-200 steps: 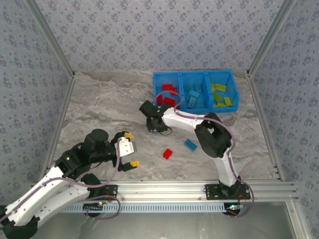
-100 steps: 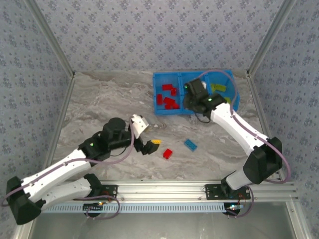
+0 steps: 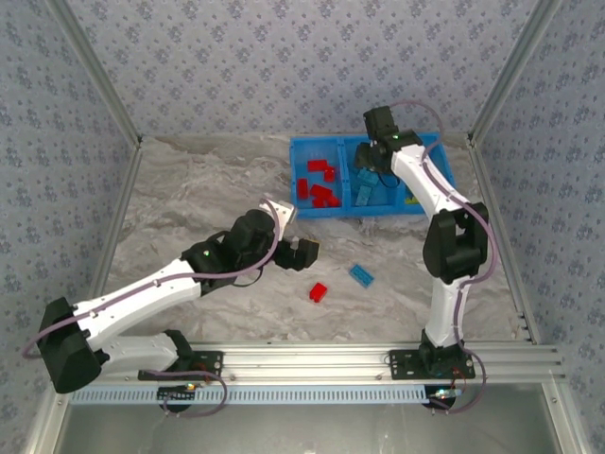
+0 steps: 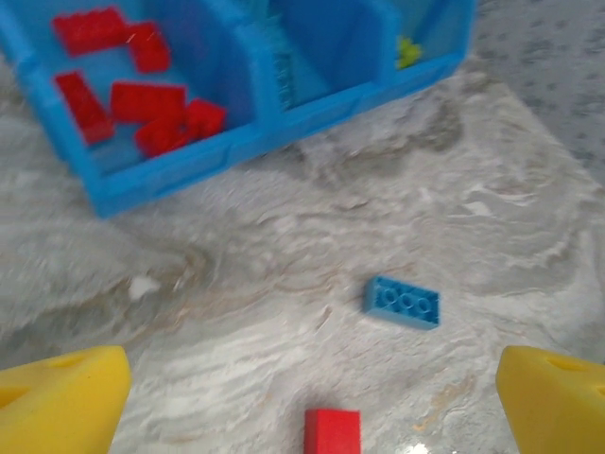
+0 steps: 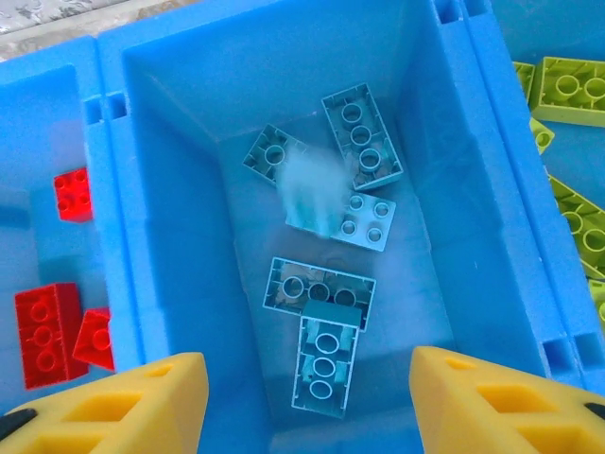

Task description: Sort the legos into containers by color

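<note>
The blue bin (image 3: pixel 326 212) stands at the back of the table. Its left compartment holds red legos (image 4: pixel 142 99), its middle one light blue legos (image 5: pixel 326 364), its right one yellow-green legos (image 5: pixel 567 90). My right gripper (image 5: pixel 312 407) hangs open over the middle compartment (image 3: pixel 367 182), and a blurred light blue lego (image 5: pixel 312 189) is in mid-air below it. My left gripper (image 4: pixel 312 416) is open above the table (image 3: pixel 301 253). A loose red lego (image 4: pixel 332 430) lies between its fingers' line; a loose blue lego (image 4: pixel 402 302) lies a little farther right.
The two loose legos lie on the marbled table, red (image 3: pixel 318 291) and blue (image 3: pixel 361 275), in front of the bin. Aluminium frame rails (image 3: pixel 378 355) run along the near edge, and patterned walls close the other sides.
My right gripper rose from the table to the bin's middle compartment and let go of a light blue lego. My left arm stretched right and forward toward the loose legos.
</note>
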`<state>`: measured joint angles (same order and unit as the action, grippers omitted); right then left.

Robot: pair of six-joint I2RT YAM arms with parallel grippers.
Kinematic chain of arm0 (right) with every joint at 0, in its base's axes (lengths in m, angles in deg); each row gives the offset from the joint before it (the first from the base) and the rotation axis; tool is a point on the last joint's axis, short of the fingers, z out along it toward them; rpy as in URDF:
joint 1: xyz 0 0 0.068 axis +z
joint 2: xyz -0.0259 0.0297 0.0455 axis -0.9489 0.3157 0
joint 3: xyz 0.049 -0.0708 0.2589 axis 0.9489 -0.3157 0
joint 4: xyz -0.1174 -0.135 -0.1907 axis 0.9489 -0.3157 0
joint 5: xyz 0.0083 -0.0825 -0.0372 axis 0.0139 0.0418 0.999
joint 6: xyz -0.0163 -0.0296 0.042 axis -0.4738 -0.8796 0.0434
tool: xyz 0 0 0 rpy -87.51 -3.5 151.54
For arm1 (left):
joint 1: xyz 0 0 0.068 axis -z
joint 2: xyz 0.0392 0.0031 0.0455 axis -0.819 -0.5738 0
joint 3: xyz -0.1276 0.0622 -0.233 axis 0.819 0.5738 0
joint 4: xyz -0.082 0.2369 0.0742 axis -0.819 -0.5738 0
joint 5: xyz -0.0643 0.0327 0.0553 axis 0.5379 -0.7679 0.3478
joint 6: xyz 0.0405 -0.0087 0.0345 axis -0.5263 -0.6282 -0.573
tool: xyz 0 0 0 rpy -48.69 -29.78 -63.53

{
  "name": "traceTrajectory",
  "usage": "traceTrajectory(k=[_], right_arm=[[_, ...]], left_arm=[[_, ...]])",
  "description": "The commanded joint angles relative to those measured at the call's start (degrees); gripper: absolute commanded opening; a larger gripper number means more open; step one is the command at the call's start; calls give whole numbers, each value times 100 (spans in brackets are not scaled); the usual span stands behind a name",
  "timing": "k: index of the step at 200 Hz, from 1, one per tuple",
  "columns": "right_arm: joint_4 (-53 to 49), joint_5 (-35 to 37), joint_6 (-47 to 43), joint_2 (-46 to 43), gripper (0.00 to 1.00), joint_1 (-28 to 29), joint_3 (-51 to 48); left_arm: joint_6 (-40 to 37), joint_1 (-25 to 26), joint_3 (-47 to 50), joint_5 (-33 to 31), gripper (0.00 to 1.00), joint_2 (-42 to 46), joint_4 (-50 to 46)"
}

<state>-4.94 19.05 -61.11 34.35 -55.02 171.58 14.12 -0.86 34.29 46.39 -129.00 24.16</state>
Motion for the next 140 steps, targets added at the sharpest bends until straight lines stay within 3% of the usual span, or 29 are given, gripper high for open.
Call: traceTrajectory(k=[1, 25, 47, 99, 123, 140], right_arm=[[-475, -254, -60, -535, 61, -14, 62], [-400, -786, -99, -1566, 62, 102, -850], [-363, -999, -139, -2730, 72, 338, -1888], [-1052, -876, 365, -5211, 88, 938, -3677], [-1395, -747, 701, -5919, 95, 943, -4341], [-1566, -755, 790, -6159, 97, 945, -4515]], left_arm=[[883, 29, -108, -389, 99, -146, -587], [1169, 81, -111, 27, 98, -375, -639], [1162, 348, -213, 116, 98, -681, -741], [849, 1109, -565, 50, 98, -1752, -1144], [560, 1359, -939, 41, 98, -2504, -1502], [476, 1427, -1117, -2, 92, -2944, -1501]])
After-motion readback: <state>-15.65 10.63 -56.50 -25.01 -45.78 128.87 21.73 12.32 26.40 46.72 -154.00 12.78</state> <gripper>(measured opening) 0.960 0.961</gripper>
